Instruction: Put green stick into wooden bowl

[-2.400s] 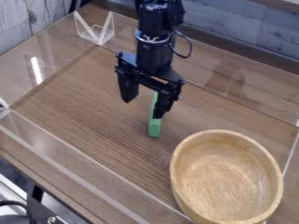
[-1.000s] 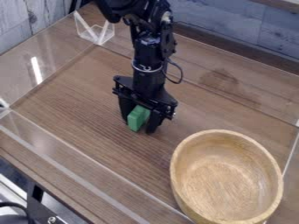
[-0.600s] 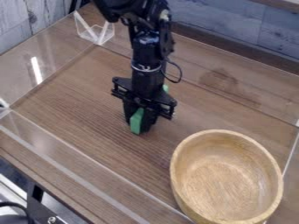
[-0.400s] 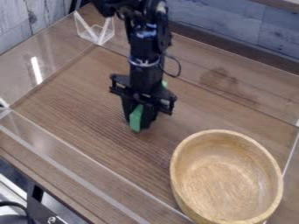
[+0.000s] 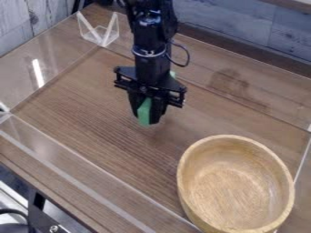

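The pincer (image 5: 148,111) pointed straight down over the middle of the wooden surface (image 5: 85,136), its two dark fingers (image 5: 134,106) drawn in and clenched on the green stick (image 5: 147,113). The stick sat between the fingers, held roughly level, with its bright green face showing in the gap and its near end reaching just below the fingertips. That near end appeared to hang a little clear of the wood grain, though the angle made the gap hard to judge. Most of the stick's farther part was hidden by the pincer body and the fingers around it.

Above the pincer rose the black arm (image 5: 151,27), running up and out of the top of the view, with a cable looping beside the wrist.

The wooden bowl (image 5: 237,187) rested on the surface toward the lower right corner, well apart from the pincer and the stick. It was wide and shallow, of light tan wood with a thick rim, and part of its edge was cut off by the frame. Its hollow showed only bare grain.

Clear plastic walls (image 5: 49,55) bounded the surface on the left and along the near edge, catching pale reflections. Beyond the far left wall stood a small clear triangular stand (image 5: 97,30), just beside the arm's line in the view but farther back.
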You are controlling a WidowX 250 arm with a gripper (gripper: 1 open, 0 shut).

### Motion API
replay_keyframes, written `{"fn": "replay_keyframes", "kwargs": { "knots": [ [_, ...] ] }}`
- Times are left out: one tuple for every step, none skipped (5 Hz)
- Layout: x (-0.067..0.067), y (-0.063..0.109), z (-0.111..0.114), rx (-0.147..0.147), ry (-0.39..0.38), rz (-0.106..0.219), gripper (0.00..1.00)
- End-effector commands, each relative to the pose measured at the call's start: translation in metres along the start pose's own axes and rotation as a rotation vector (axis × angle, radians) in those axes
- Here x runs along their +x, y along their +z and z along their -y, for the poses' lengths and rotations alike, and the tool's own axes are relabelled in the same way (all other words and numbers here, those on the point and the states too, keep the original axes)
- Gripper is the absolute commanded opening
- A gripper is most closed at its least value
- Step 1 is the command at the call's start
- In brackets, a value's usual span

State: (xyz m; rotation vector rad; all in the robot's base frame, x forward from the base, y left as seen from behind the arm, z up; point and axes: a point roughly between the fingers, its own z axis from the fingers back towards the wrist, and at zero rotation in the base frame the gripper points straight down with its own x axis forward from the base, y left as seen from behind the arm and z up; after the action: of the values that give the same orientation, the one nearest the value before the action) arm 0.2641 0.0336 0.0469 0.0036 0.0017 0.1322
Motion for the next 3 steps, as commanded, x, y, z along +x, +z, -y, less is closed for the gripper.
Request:
{"fn": "replay_keyframes", "kwargs": {
  "knots": [
    [0.0027,-0.0009,0.0036,0.011,0.003,0.034,0.00],
    [0.0016,-0.0072,0.0067,0.014,0.016,0.035,0.00],
    [0.0015,-0.0076,0.0087,0.010,0.024,0.037,0.00]
  ]
}}
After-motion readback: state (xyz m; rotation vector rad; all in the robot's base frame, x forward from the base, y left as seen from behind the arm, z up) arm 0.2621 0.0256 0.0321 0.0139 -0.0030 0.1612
